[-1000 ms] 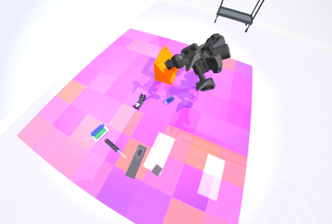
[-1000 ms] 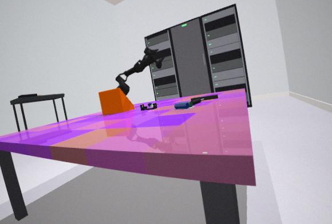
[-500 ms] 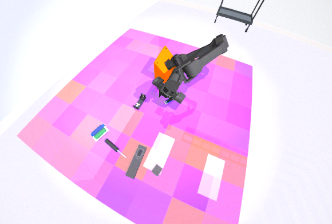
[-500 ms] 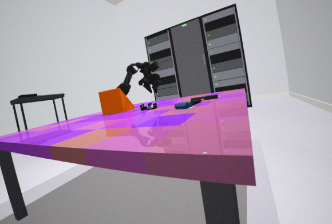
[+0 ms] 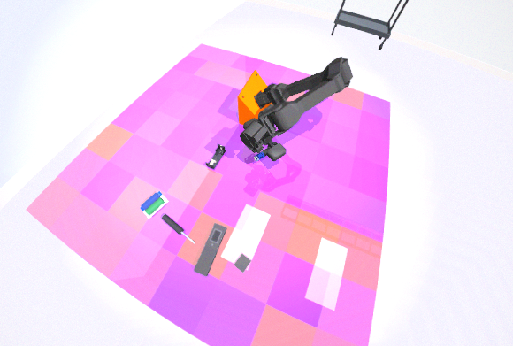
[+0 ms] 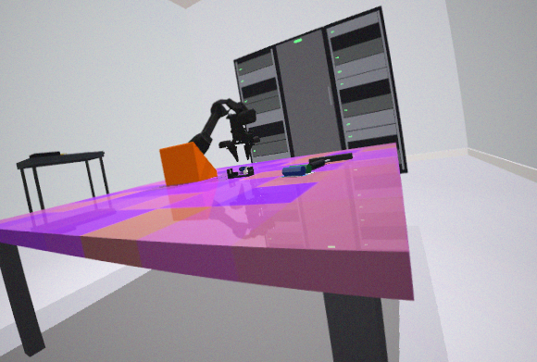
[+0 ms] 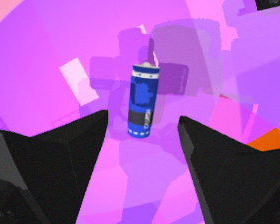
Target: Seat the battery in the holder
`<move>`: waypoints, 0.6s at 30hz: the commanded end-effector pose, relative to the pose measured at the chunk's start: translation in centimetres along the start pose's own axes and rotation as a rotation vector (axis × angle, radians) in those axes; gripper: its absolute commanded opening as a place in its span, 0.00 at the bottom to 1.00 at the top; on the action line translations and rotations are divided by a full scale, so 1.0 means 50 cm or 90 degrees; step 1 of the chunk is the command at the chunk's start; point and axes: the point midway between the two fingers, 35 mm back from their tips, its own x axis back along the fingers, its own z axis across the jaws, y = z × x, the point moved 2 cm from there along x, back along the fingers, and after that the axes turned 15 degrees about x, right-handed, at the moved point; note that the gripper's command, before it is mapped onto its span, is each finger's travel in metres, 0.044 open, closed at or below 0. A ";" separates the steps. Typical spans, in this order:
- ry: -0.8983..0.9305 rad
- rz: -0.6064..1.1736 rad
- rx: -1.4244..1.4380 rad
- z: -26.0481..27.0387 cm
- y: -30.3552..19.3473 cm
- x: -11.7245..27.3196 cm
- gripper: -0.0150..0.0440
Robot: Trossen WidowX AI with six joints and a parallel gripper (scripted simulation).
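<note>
The blue battery [image 5: 260,156] [image 7: 142,102] lies on its side on the table, its terminal end at the top in the wrist view. My gripper [image 7: 144,118] [image 6: 243,160] is partly open and empty. It points down above the battery, with the battery between the two fingertips as seen in the wrist view but below them. The black holder [image 5: 217,156] [image 6: 240,175] stands on the table to the left of the battery in the top view, with no battery in it. A dark corner of it shows at the top right of the wrist view. The seating details of the spring and lip are too small to tell.
An orange wedge [image 5: 253,97] [image 6: 178,164] stands at the arm's base. A tray with a blue cylinder [image 5: 151,201] and a green cylinder [image 5: 155,206], a screwdriver [image 5: 172,224], a grey device [image 5: 210,252], a grey square [image 5: 242,263] and white sheets [image 5: 249,230] [image 5: 327,265] lie farther off.
</note>
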 end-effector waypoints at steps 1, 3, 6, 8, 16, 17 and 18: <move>0.003 0.004 -0.006 -0.001 0.000 -0.013 0.67; 0.003 0.004 -0.006 -0.001 0.000 -0.019 0.67; 0.003 0.004 -0.006 -0.001 0.000 -0.029 0.67; 0.003 0.004 -0.006 -0.001 0.001 -0.035 0.67; 0.003 0.004 -0.006 0.000 0.000 -0.062 0.67; 0.004 0.004 -0.006 0.000 0.000 -0.065 0.67; 0.004 0.004 -0.006 0.000 0.000 -0.068 0.67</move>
